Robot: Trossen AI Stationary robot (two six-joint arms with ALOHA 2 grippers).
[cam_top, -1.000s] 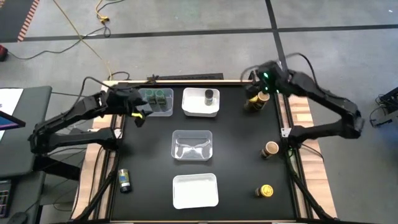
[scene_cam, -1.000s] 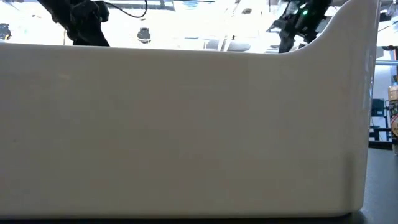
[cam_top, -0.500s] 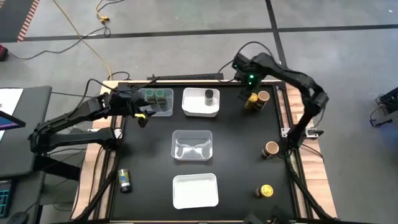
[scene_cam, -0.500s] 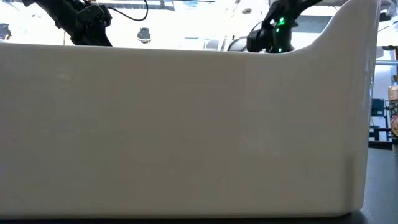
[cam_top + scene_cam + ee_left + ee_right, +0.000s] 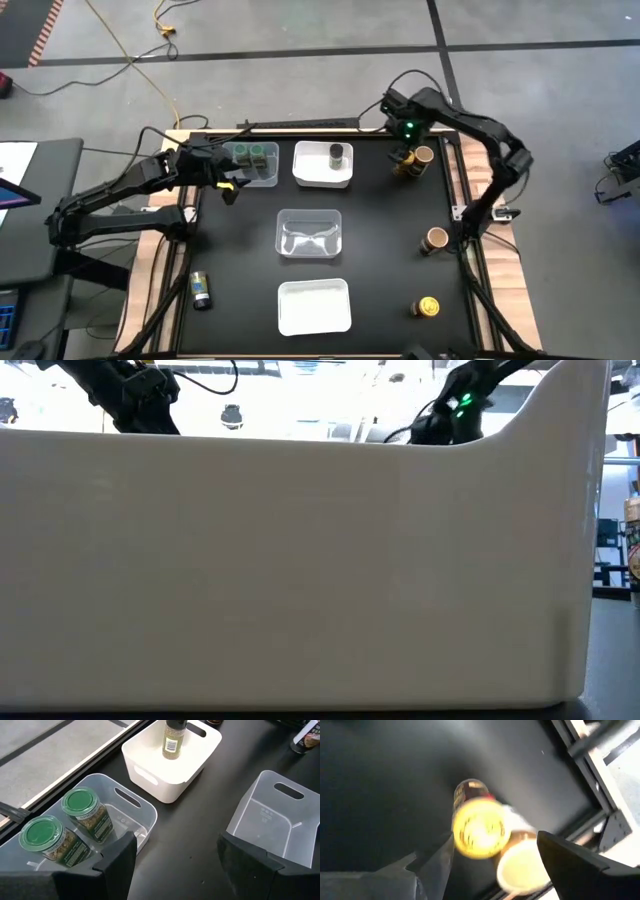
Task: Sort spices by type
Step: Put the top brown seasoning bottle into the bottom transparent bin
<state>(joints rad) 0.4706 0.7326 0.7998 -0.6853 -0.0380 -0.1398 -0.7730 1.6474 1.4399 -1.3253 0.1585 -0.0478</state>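
No brand or wording is reading clearly on any jar; only pale label panels are showing, as on the dark-lidded jar (image 5: 175,738) that is standing upright, long axis vertical, in the white tray (image 5: 172,762) at about 12 o'clock on the table (image 5: 380,260). The two green-lidded jars (image 5: 65,827) are sitting side by side in the clear tray (image 5: 256,166) at roughly 10 o'clock, tilted in the left wrist view with lids facing the camera. The left gripper (image 5: 175,852) is hovering beside that tray, its jaws standing apart and grasping nothing. The right gripper (image 5: 490,857) is hanging above a yellow-lidded jar (image 5: 480,832) and a tan-lidded jar (image 5: 522,865) that are standing upright and touching at about 1 o'clock; its jaws are parted around open air, released. Another tan-lidded jar (image 5: 435,240) is standing upright at 3 o'clock, a second yellow-lidded jar (image 5: 427,307) at 4 o'clock. A second dark-lidded jar (image 5: 201,290) is lying on its side at 8 o'clock, long axis running 12 to 6. An empty clear tray (image 5: 309,233) is sitting at centre, and a second white tray (image 5: 314,306) at 6 o'clock
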